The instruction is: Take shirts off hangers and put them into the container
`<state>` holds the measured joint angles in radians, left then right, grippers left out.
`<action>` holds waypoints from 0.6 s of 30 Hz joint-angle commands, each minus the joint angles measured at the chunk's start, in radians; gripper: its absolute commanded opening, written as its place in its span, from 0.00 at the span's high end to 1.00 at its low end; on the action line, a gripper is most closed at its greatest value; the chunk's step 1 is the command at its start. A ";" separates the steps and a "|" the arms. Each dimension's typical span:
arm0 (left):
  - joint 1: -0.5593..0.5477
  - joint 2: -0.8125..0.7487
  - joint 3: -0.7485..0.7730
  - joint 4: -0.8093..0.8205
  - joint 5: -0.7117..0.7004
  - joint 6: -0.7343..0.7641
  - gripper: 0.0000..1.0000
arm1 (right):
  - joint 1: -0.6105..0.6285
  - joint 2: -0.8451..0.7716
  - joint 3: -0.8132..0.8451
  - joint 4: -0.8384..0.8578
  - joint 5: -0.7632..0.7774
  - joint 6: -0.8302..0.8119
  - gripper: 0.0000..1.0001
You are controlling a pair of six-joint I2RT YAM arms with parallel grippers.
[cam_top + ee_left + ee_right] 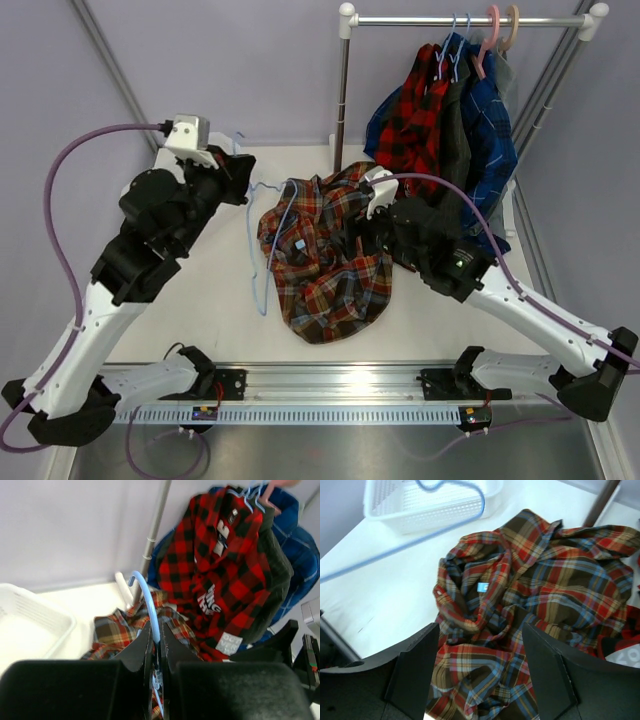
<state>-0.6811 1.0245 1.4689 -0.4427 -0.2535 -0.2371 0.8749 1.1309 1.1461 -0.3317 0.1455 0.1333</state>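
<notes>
Left gripper [156,632] clamped shut on the light-blue hanger [150,602], hook end pointing up and away past the fingertips. Right gripper [480,630] wide open, holding nothing, hovering directly over the brown plaid shirt [330,270]. Shirt lies crumpled mid-table, long axis near-to-far, hanger along its left edge. White basket [435,517] sits left of the shirt.

A brown-orange-green plaid shirt [325,260] was seen crumpled in a heap on the table. A thin light-blue hanger [151,607] was raised along the heap's left edge, its hook uppermost. A red-and-black check shirt [418,115] with white lettering, a dark grey shirt [458,140] and a blue plaid shirt [492,120] were hung close together on the rail. The white slotted container [435,515] was set upright to the left of the heap.
</notes>
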 commanded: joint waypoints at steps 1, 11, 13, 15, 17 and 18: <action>-0.003 0.032 -0.004 0.013 -0.082 0.059 1.00 | 0.004 -0.086 0.073 -0.001 -0.122 0.022 0.23; -0.136 0.388 0.157 0.125 -0.510 0.209 1.00 | 0.006 -0.056 0.297 -0.136 -0.204 0.023 0.17; -0.155 0.422 0.188 0.172 -0.549 0.281 1.00 | 0.006 -0.037 0.308 -0.147 -0.202 0.023 0.17; -0.173 0.460 0.206 0.203 -0.589 0.318 1.00 | 0.007 -0.026 0.322 -0.153 -0.204 0.023 0.17; -0.184 0.485 0.241 0.205 -0.613 0.352 1.00 | 0.007 -0.005 0.334 -0.159 -0.204 0.020 0.17; -0.186 0.503 0.254 0.205 -0.615 0.361 1.00 | 0.007 0.013 0.339 -0.167 -0.196 0.020 0.17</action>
<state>-0.8551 1.5394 1.6150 -0.3698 -0.7486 0.0372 0.8749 1.1076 1.4475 -0.4618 -0.0311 0.1513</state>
